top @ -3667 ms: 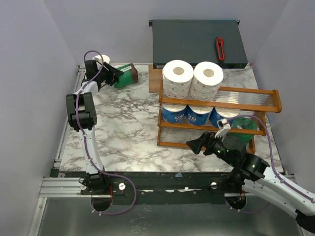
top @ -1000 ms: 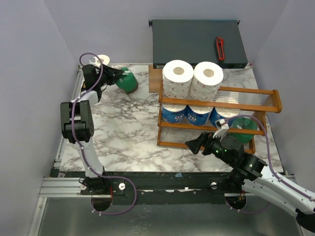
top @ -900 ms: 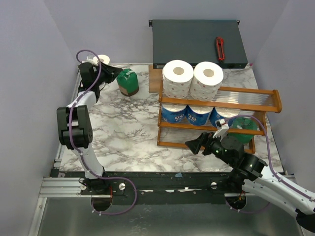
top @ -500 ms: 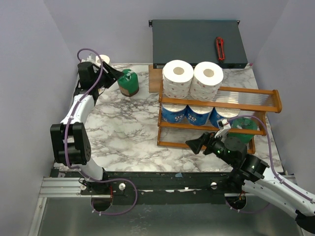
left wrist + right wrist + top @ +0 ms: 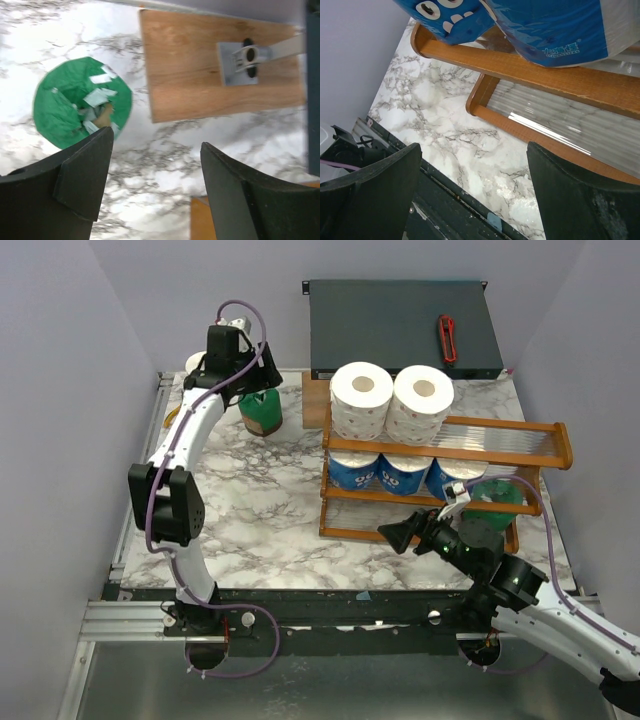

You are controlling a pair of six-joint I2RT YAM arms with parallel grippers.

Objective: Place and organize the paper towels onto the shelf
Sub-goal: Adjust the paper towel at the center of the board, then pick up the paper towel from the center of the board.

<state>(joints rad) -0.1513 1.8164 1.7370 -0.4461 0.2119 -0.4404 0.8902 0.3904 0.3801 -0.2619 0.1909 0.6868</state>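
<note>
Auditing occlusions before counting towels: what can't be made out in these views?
- White roll, top view: mostly behind the left arm.
- Green roll at the shelf's right end, top view: a rail and the right arm cover part of it; tier unclear.
- Blue rolls, right wrist view: cut off by the top edge.
- Bottom tier, top view: upper tiers hide most of it.

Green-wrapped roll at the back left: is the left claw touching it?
No. In the left wrist view one finger of the left claw overlaps the edge of the green-wrapped roll, but the claw is above it; the top view overlaps them too.
</note>
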